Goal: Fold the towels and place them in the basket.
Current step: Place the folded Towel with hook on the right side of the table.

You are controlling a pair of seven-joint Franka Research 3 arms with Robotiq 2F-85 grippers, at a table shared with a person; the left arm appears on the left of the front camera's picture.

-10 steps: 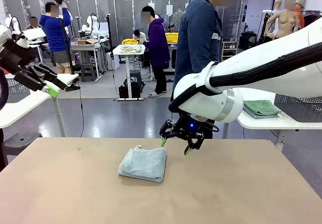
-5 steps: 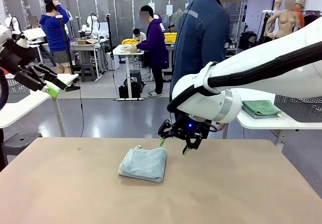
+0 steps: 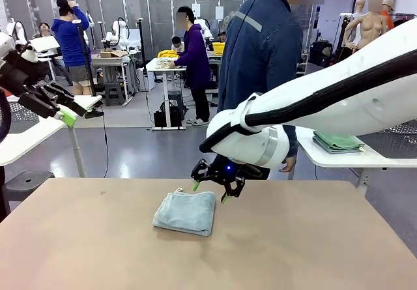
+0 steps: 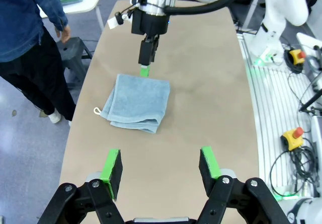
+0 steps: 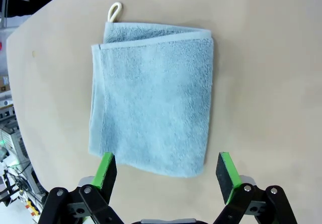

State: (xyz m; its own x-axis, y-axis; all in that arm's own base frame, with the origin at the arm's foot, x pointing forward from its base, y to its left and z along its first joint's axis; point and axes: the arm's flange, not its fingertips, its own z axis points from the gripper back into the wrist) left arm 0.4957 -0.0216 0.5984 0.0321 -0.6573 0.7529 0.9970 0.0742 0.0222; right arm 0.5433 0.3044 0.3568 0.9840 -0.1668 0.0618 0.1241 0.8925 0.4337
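A pale blue-grey towel (image 3: 186, 213) lies folded into a small square on the tan table (image 3: 313, 244), its white corner loop (image 5: 114, 11) on the person's side. My right gripper (image 3: 208, 191) hangs open just over the towel's right edge, with nothing between its fingers. Seen from the right wrist, the towel (image 5: 151, 100) lies straight ahead of the open right gripper (image 5: 166, 171). My left gripper (image 3: 65, 115) is raised high off the table's left side, open and empty. Its wrist view looks down on the towel (image 4: 136, 103) and the right gripper (image 4: 146, 65). The basket is out of view.
A person in a dark denim jacket (image 3: 260, 55) stands at the table's far edge, one hand (image 3: 287, 166) hanging down. A side table (image 3: 384, 156) at the right carries folded green cloths (image 3: 339, 140). A stool (image 4: 75, 50) stands near the person.
My right gripper has slid left to the towel's right edge, still open. The person has stepped a little closer. The left arm and the towel have not moved.
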